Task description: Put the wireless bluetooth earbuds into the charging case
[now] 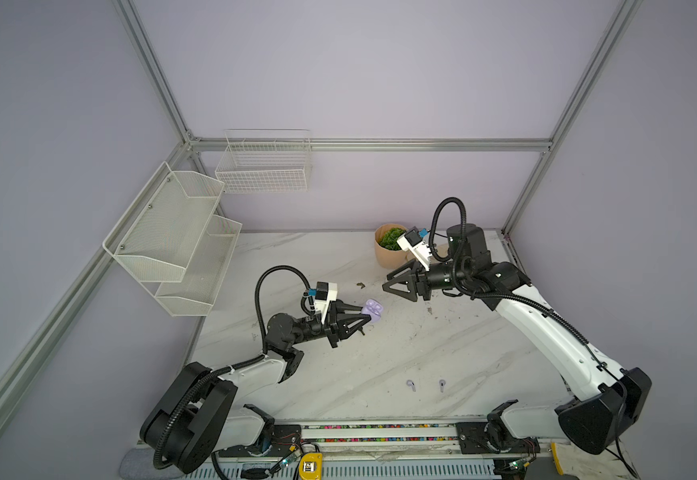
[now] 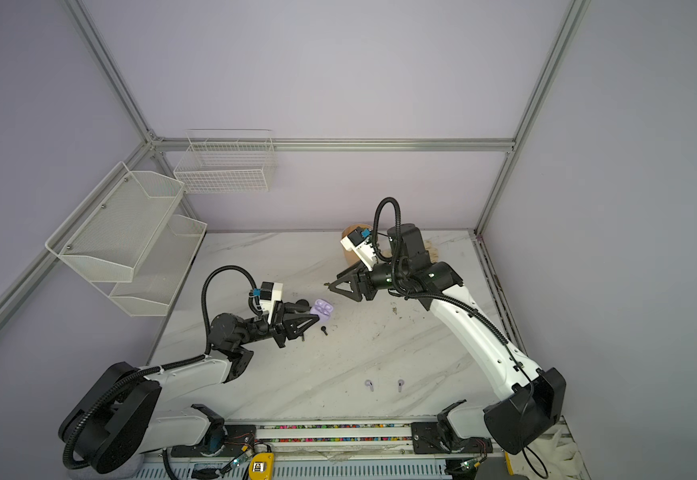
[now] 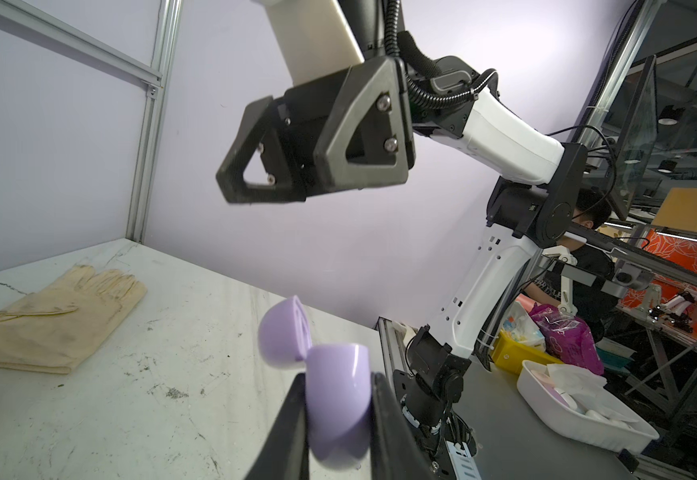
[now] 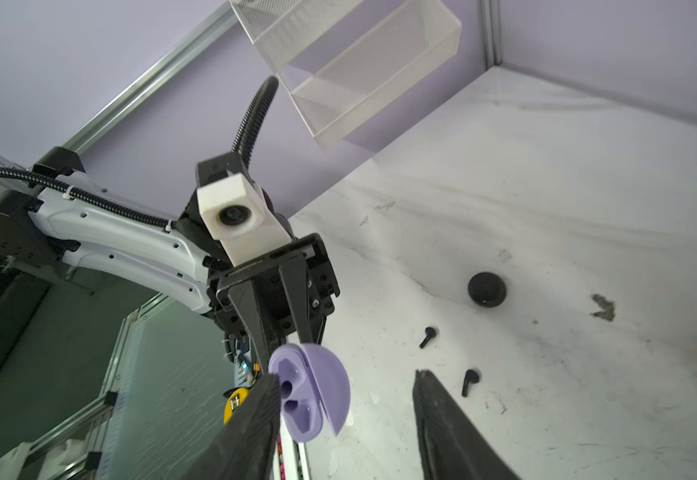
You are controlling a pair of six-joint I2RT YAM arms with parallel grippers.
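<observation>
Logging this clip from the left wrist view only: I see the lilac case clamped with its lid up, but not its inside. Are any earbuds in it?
Observer: No. The right wrist view shows both wells of the lilac case empty.
Operator: Where are its earbuds?
Observer: In both top views the pale earbuds lie side by side on the table, near its front edge.
Operator: Anything else loose?
Observer: Two black earbuds lie on the table beside a black round case, seen in the right wrist view.
</observation>
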